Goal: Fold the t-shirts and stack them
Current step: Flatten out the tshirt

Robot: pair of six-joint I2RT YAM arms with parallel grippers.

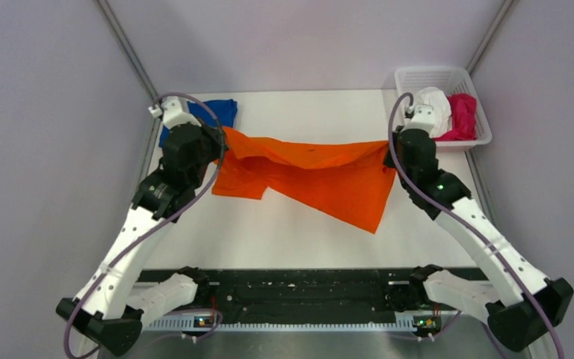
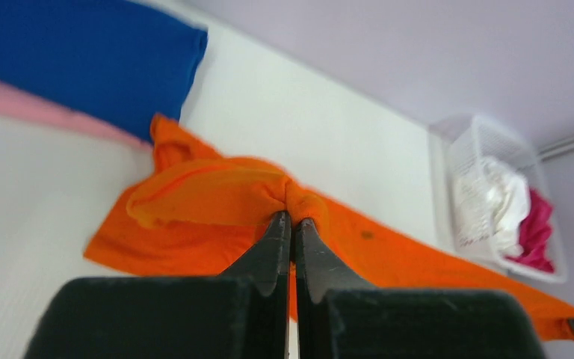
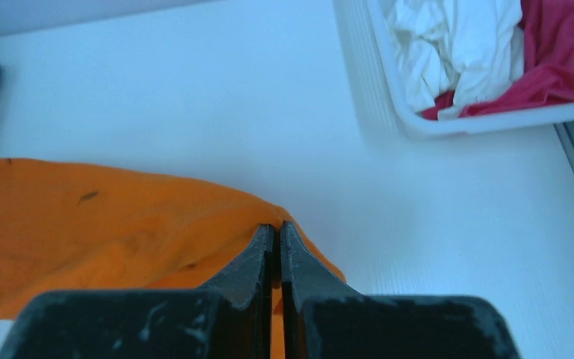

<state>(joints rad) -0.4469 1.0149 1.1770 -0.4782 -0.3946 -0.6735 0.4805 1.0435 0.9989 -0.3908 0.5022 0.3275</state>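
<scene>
The bright orange t-shirt (image 1: 314, 176) is held stretched between both arms above the white table, its lower part hanging down to the table. My left gripper (image 2: 293, 218) is shut on the orange shirt's (image 2: 217, 196) bunched left edge. My right gripper (image 3: 275, 226) is shut on the orange shirt's (image 3: 90, 224) right edge. The royal blue t-shirt (image 1: 220, 111) lies folded at the back left on the pale pink t-shirt (image 2: 22, 107). The white t-shirt (image 1: 435, 107) and the magenta t-shirt (image 1: 462, 116) lie crumpled in the basket.
The white lattice basket (image 1: 433, 75) stands at the back right corner of the table, close behind my right wrist. Grey walls enclose the table on three sides. A black rail (image 1: 299, 295) runs along the near edge between the arm bases.
</scene>
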